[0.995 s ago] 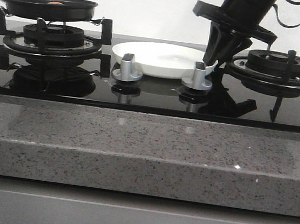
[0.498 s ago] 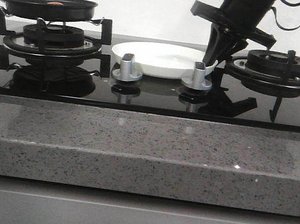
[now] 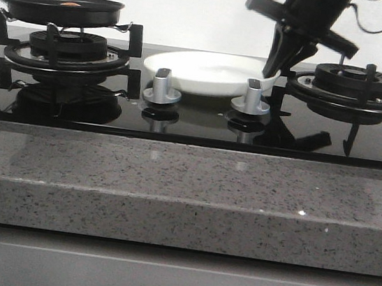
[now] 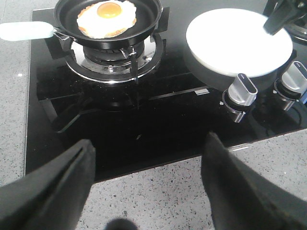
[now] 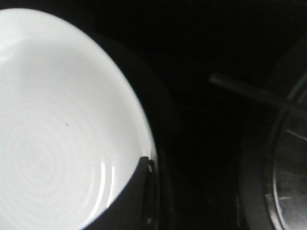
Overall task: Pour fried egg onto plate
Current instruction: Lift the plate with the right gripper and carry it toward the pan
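While the right pincer (image 3: 271, 72) seemingly clamps the plate (image 3: 207, 71) rim, the fried egg (image 4: 107, 18) lies well apart.

The black glass between the left burner grate (image 3: 67, 56) and the two knobs (image 3: 162, 87) lies open. The plate (image 3: 211, 73) sits between both grates, its right rim pinched by the right gripper (image 3: 273, 72); the pan (image 3: 62, 8) tops the left grate
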You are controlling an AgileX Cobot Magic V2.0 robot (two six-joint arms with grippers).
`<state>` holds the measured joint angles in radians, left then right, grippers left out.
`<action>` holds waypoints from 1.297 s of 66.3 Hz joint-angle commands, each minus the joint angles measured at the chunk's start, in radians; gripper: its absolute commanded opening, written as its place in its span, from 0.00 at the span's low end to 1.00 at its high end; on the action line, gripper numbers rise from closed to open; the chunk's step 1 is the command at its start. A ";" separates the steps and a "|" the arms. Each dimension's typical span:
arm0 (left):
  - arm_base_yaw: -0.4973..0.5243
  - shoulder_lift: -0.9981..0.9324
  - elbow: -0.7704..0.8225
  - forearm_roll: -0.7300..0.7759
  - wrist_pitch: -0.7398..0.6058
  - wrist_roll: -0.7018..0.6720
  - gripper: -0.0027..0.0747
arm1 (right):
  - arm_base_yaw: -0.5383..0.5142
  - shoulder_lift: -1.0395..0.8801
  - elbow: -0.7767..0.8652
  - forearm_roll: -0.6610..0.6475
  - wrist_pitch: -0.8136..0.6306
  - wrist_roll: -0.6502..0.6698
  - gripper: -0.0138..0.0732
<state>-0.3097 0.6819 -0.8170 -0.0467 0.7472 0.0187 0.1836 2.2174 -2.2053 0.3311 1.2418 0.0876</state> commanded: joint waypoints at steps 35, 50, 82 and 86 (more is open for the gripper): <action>-0.009 0.006 -0.027 -0.008 -0.072 -0.009 0.65 | 0.023 -0.367 0.060 0.072 0.078 0.029 0.03; -0.009 0.006 -0.027 -0.008 -0.072 -0.009 0.65 | 0.101 -0.567 0.348 -0.009 -0.074 0.029 0.03; -0.009 0.007 -0.027 -0.008 -0.072 -0.009 0.64 | 0.139 -0.691 0.847 -0.009 -0.410 0.026 0.03; -0.009 0.009 -0.027 -0.008 -0.072 -0.009 0.64 | 0.139 -0.677 0.864 -0.010 -0.436 0.026 0.03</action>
<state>-0.3097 0.6830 -0.8170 -0.0484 0.7472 0.0187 0.3226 1.5653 -1.3380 0.3117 0.8999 0.1178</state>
